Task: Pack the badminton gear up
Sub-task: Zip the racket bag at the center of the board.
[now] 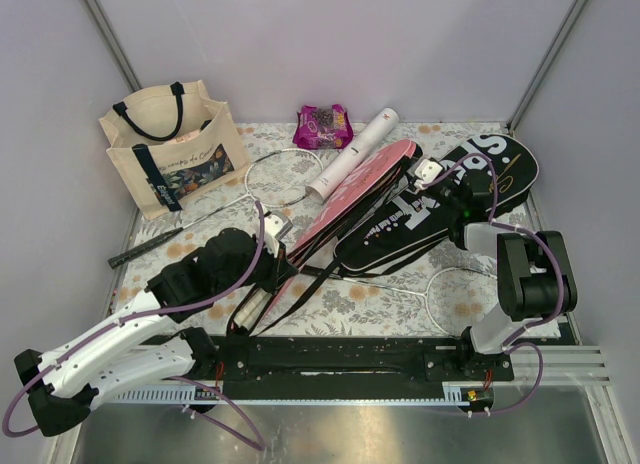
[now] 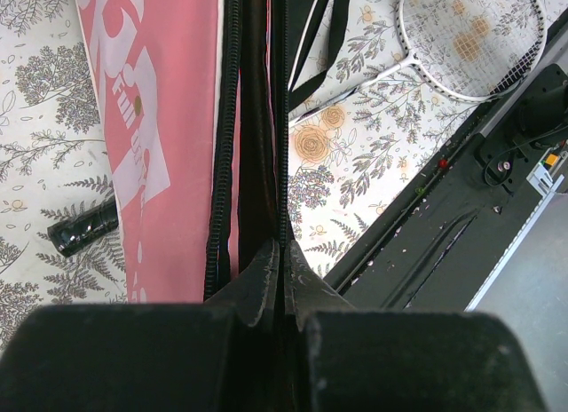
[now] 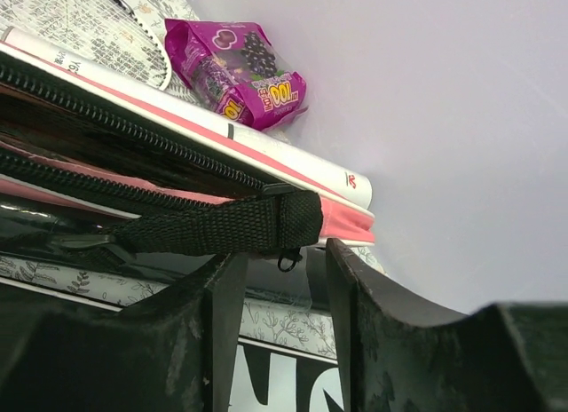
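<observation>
The pink SPORT cover lies diagonally mid-table, its zip gaping. My left gripper is shut on the black zip edge at the cover's near end; in the left wrist view the gripper has its jaws pressed together on that edge. The black SPORT cover lies beside the pink one. My right gripper is at the pink cover's far tip, open. In the right wrist view, a black webbing loop and a small zip pull sit just above the gap of the right gripper. A white tube lies behind.
A cream tote stands at the back left. A purple snack packet lies by the back wall. One white racket lies left of the covers, its black handle pointing left. Another racket head is near the right arm's base.
</observation>
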`<state>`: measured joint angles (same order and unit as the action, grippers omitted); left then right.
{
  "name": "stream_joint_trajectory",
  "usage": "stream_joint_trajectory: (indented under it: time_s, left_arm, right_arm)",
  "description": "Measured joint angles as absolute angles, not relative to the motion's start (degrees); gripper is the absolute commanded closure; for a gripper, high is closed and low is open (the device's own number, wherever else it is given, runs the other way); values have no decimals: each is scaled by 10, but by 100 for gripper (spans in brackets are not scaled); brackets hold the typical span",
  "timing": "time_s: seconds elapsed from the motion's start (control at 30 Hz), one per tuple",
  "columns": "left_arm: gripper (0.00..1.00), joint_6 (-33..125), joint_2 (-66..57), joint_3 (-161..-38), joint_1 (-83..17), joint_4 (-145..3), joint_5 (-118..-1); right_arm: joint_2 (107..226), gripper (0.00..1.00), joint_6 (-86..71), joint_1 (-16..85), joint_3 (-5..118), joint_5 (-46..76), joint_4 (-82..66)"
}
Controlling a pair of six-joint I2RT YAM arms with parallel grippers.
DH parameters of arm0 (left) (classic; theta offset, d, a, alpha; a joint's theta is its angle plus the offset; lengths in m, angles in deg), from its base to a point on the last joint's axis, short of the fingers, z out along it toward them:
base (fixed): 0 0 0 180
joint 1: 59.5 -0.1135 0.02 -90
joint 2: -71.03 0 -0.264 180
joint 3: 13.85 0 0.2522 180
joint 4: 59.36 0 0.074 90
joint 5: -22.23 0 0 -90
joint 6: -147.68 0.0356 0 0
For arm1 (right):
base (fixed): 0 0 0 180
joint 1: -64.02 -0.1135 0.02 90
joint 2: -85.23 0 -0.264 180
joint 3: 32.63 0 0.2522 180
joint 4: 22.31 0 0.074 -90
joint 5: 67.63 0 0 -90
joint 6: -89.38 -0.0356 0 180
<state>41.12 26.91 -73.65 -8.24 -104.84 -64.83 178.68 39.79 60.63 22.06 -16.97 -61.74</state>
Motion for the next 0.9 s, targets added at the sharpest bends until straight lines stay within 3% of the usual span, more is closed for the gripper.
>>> stream_joint_trajectory:
  time_s: [0.1, 0.23, 0.9]
  left_arm:
    - [100, 411, 269, -737, -83, -1048, -649]
    - [100, 411, 265, -740, -83, -1049, -647]
    - [100, 411, 251, -740, -85, -1046, -632]
  right_arm:
    - [1783, 70, 404, 606, 222, -170, -612]
    - [1781, 100, 416, 605, 228, -173, -595]
    - [1710, 100, 306, 561, 180, -156, -588]
